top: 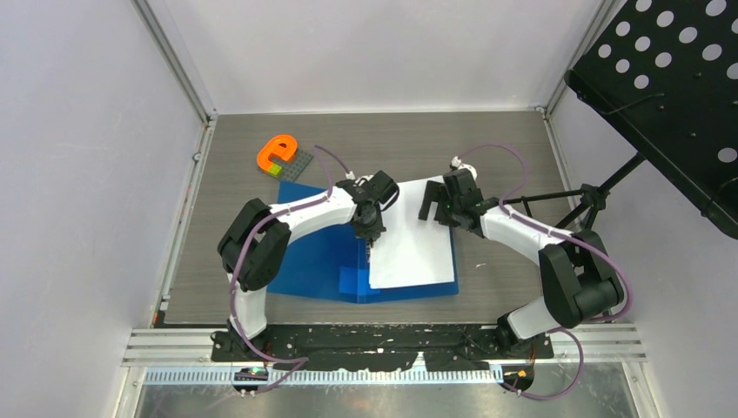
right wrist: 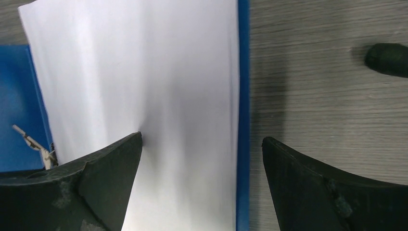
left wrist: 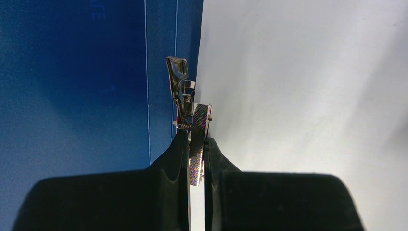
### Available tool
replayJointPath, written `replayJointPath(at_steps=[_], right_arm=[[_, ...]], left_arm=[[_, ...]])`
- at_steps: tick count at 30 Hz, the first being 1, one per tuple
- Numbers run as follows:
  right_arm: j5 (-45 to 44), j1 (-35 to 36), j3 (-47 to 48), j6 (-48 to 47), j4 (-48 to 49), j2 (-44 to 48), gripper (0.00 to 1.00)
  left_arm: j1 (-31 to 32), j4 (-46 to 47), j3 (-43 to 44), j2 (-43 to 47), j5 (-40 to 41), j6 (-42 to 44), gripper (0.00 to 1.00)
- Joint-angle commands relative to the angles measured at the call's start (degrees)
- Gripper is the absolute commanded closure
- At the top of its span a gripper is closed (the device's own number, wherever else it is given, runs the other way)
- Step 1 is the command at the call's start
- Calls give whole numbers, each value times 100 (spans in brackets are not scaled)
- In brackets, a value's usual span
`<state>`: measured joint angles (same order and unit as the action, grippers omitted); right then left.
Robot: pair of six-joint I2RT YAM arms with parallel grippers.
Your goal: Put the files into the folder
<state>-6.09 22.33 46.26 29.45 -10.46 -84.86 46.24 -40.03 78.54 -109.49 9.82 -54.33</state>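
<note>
The blue folder lies open on the table with the white files on its right half. My left gripper points down at the spine. In the left wrist view it is shut on a shiny metal strip of the folder's clip, between the blue cover and the files. My right gripper stands open over the far end of the sheets. In the right wrist view its jaws straddle the files and the folder's blue edge, holding nothing.
An orange letter-shaped block and a grey studded plate sit beyond the folder at the back left. A black perforated music stand on a tripod stands at the right. A dark object lies on the wood-grain table.
</note>
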Motion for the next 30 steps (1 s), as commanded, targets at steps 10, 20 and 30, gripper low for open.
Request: replayJointPath(at_steps=[10,20,30], right_arm=[[-552,298,308,-253,-258,273,1],[-617,73,903,-456,-697,350,2],[-549,70,1945,-721,-807,-600,1]], left_arm=[[35,-3,249,-37,-50,-25,100],[34,-237,552,223,116,338,56],[43,-241,162,996,-137,635,47]])
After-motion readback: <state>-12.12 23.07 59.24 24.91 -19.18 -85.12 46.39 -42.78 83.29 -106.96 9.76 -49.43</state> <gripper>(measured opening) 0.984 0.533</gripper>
